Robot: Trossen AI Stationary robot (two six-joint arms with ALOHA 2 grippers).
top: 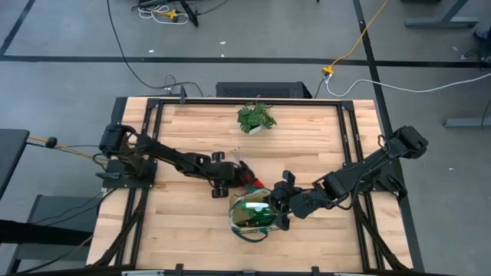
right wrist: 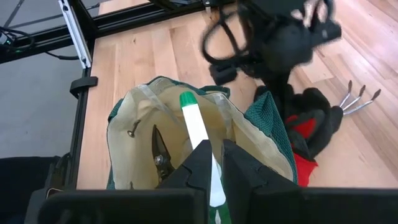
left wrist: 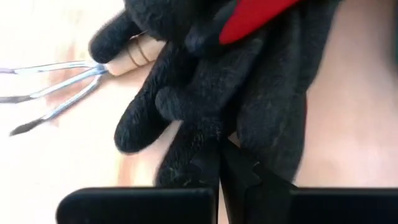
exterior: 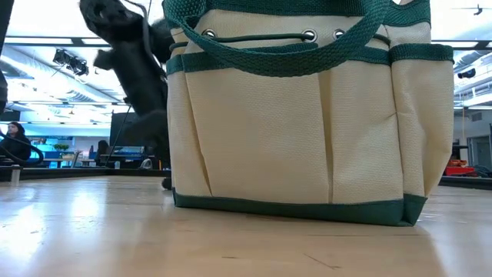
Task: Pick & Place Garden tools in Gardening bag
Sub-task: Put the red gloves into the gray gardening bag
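Observation:
The beige gardening bag (top: pixel 253 216) with green trim stands open on the table's near middle. The green spray bottle (right wrist: pixel 194 127) with its white nozzle and the dark-handled shears (right wrist: pixel 160 152) stick up inside it. My right gripper (right wrist: pixel 214 171) hangs over the bag's mouth, shut above the bottle. Just beyond the bag's far side lie the red-and-black gloves (top: pixel 249 178), partly over the handle (left wrist: pixel 132 56) of the metal pronged rake (left wrist: pixel 53 87). My left gripper (left wrist: pixel 222 167) has come down on the gloves and is shut on them. My left gripper pinches black glove cloth (left wrist: pixel 211 140) between its two fingers, slanting down from the table's left side. The gloves lie on the table, bunched; how many layers are caught I cannot tell. My right gripper has the bottle's white nozzle part (right wrist: pixel 200 142) beyond its two fingers, slanting down from the table's right. The bottle stands tilted in the bag, its green tip (right wrist: pixel 186 98) pointing away from the fingers.
A leafy potted plant (top: pixel 255 116) stands near the table's far edge. The bag (exterior: pixel 307 115) fills most of the low view, a dark arm (exterior: pixel 127 69) behind its left side. Bare wood lies to the bag's left and right.

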